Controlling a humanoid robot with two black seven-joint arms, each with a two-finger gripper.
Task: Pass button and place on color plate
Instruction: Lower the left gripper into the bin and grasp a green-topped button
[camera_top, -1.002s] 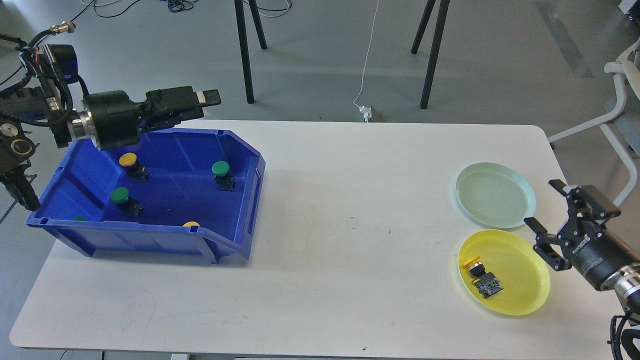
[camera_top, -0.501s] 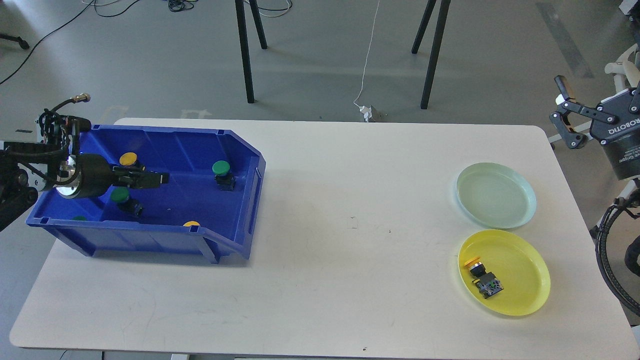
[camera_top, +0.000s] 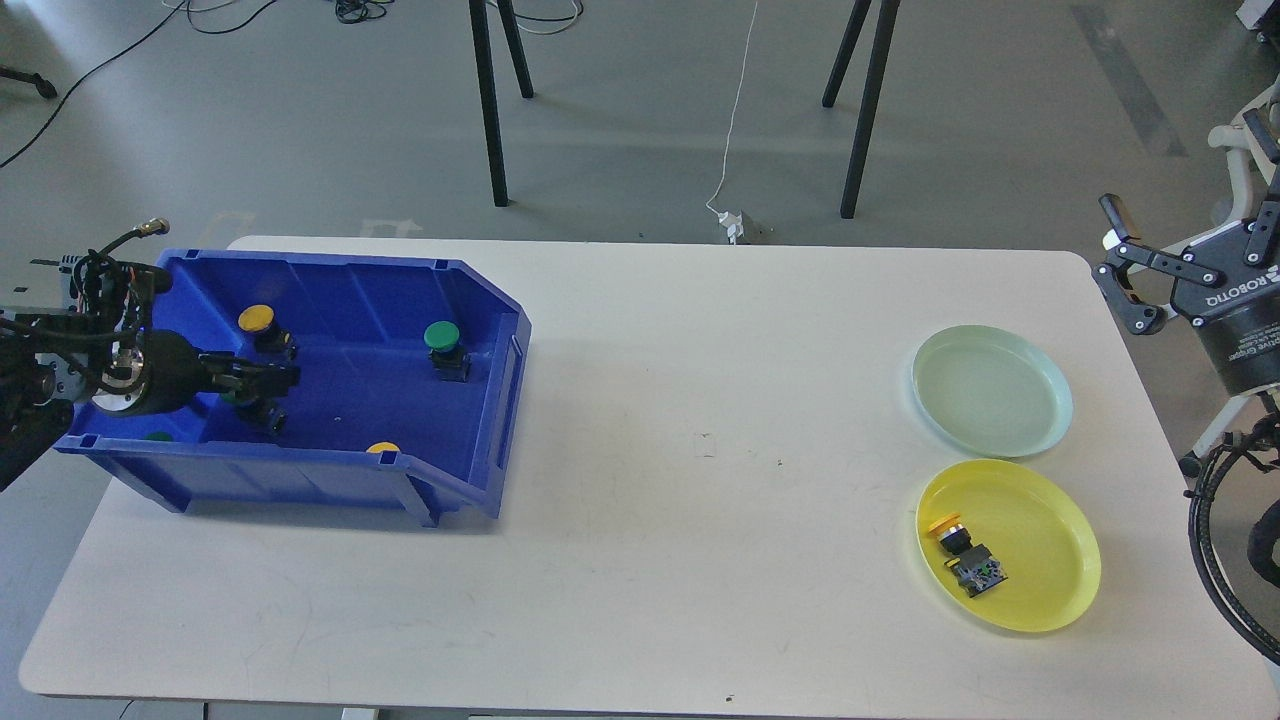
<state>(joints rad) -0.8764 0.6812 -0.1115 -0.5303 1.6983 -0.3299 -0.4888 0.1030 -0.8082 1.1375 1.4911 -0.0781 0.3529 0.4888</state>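
A blue bin (camera_top: 480, 300) at the left holds several push buttons: a yellow one (camera_top: 256, 320), a green one (camera_top: 441, 336), and a yellow cap (camera_top: 382, 448) and a green cap (camera_top: 158, 437) half hidden by the front wall. My left gripper (camera_top: 272, 380) is low inside the bin, over a third green button whose black body (camera_top: 268, 415) shows just below it. The fingers are dark and I cannot tell them apart. My right gripper (camera_top: 1185, 185) is open and empty, raised at the right table edge. A yellow plate (camera_top: 1055, 540) holds a yellow button (camera_top: 962, 552). A pale green plate (camera_top: 990, 390) is empty.
The white table (camera_top: 700, 450) carries the bin at the left and the two plates at the right. Black stand legs (camera_top: 488, 100) and a cable are on the floor behind. A white chair (camera_top: 1240, 150) stands behind my right arm.
My left gripper came down from above the bin's back wall into the bin, onto the green button. My right gripper rose from beside the yellow plate to the right table edge.
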